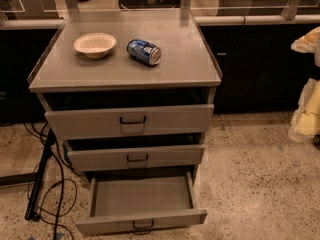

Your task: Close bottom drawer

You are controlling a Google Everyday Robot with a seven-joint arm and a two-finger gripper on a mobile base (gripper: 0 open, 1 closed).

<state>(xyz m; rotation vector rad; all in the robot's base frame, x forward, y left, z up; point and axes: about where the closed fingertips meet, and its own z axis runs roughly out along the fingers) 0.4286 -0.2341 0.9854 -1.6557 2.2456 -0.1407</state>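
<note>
The bottom drawer [141,196] of the grey-beige cabinet is pulled far out towards me. Its long shallow tray looks empty. Its low front panel [110,223] with a small dark pull handle [143,225] sits near the lower edge of the view. My gripper [306,111] shows as a pale cream shape at the far right edge, above the floor. It is well to the right of the cabinet and apart from the drawer.
The middle drawer [135,157] and the top drawer [130,120] stand slightly out. On the cabinet top [185,69] are a pale bowl [95,44] and a blue can [144,52] on its side. Black cables and a stand leg [42,179] lie at the left. Speckled floor [255,184] is at the right.
</note>
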